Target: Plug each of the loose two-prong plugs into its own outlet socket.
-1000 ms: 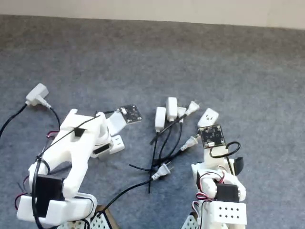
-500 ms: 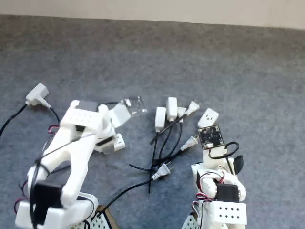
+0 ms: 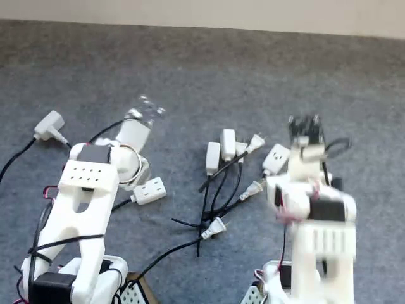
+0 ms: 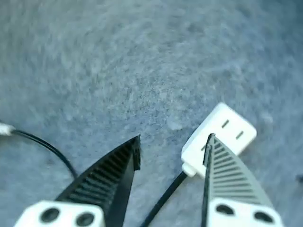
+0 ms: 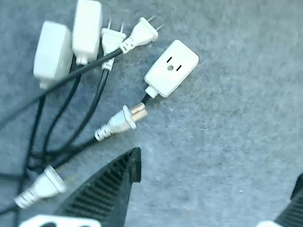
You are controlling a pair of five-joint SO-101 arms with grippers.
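Several white two-prong plugs on black cords lie mid-table: one plug [image 3: 255, 143] at the far side, another plug [image 3: 253, 189] below it, a third plug [image 3: 215, 227] nearest me. White outlet sockets [image 3: 213, 157] lie beside them, plus a socket [image 3: 276, 158] on the right, one [image 3: 150, 190] by the left arm and one [image 3: 49, 125] far left. My right gripper [image 5: 218, 165] hangs open above the socket [image 5: 171, 68] and a plug [image 5: 118, 124], holding nothing. My left gripper [image 4: 173, 139] is open over carpet, with a socket [image 4: 220, 137] by one finger.
Grey carpet [image 3: 209, 69] covers the table, with free room along the far side. Black cords [image 3: 212, 196] cross in a tangle between the two arms. A black cable [image 3: 16, 161] runs from the far-left socket to the left edge.
My right arm has risen from its folded pose and stretched out over the right socket. My left gripper has risen, with the near socket still by one finger.
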